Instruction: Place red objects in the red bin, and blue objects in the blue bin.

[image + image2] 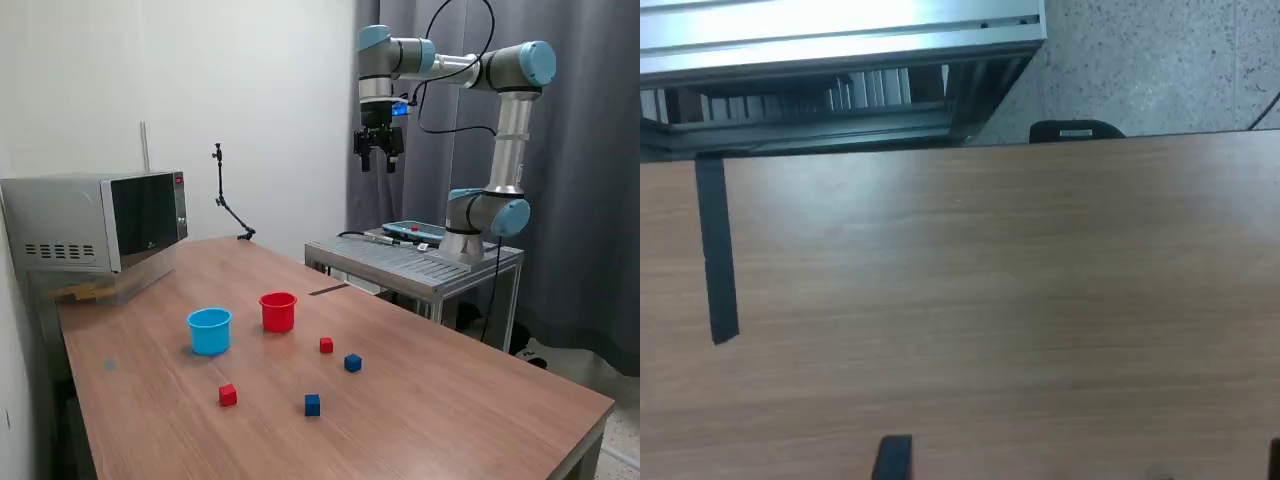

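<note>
On the wooden table (450, 400) stand a red cup, the red bin (278, 311), and to its left in the exterior view a light-blue cup, the blue bin (209, 331). Two small red cubes (326, 345) (228, 395) and two dark blue cubes (352, 363) (313, 404) lie in front of the cups. My gripper (378, 160) hangs high above the table's far edge, well away from all of them, open and holding nothing. The wrist view shows tabletop with a black tape strip, the metal stand, floor and two widely spaced fingertips (892, 458); no cube or cup appears there.
A microwave (100, 220) sits at the table's far left in the exterior view. A metal stand (415, 262) carries the arm's base beyond the far edge, also seen as a stand (840, 60). A thin black jointed holder (228, 205) stands by the wall. A black tape strip (717, 250) lies on the tabletop.
</note>
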`<action>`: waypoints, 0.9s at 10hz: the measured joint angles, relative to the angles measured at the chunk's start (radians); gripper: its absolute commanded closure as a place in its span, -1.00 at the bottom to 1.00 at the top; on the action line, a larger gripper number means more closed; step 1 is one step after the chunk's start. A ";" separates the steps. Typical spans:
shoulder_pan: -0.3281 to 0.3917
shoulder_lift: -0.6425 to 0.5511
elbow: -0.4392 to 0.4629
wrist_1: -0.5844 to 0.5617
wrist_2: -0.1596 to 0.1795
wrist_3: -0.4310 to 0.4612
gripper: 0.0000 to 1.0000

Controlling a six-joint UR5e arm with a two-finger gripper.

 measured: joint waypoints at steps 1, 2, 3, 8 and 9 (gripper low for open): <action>0.000 0.000 -0.001 0.000 0.000 0.000 -1.00; -0.001 0.000 -0.001 0.000 0.000 0.000 -1.00; -0.001 0.000 -0.001 0.000 0.000 0.000 -1.00; 0.001 0.076 -0.006 -0.081 0.018 0.065 -1.00; 0.002 0.109 -0.021 -0.130 0.020 0.112 -1.00</action>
